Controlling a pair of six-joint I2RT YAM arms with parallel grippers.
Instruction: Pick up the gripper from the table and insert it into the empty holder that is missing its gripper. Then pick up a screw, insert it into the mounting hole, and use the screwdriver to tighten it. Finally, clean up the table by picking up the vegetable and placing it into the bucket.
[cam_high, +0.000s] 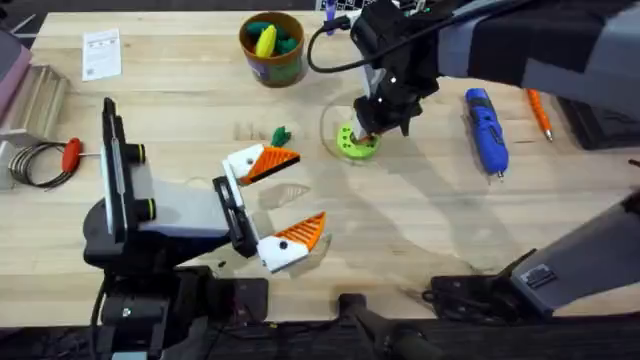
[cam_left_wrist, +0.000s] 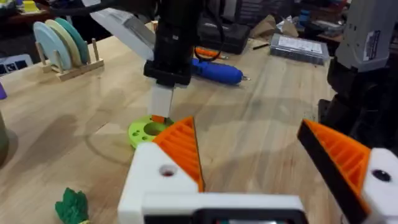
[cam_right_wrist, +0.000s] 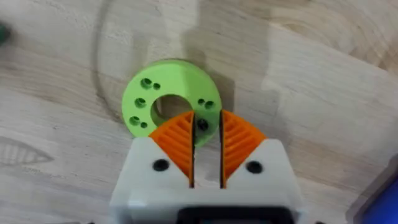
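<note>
Screw (cam_right_wrist: 202, 124) sits unpinched between the fingers of the right gripper (cam_right_wrist: 207, 138) over the green disc (cam_right_wrist: 169, 104); its jaws are nearly closed. Left gripper (cam_high: 285, 200) gapes wide and empty above the table (cam_high: 420, 230); the vegetable (cam_high: 281, 134) lies just beyond it.

The right gripper (cam_high: 368, 135) stands on the disc (cam_high: 356, 142); the screwdriver (cam_high: 486, 130) lies to its right, the vegetable (cam_high: 280, 134) left, the bucket (cam_high: 272, 47) behind-left.

No readable text anywhere.
The paper sheet (cam_high: 101, 53) on the table (cam_high: 420, 220) and the bucket (cam_high: 272, 46) label seem printed, but too small to read.
</note>
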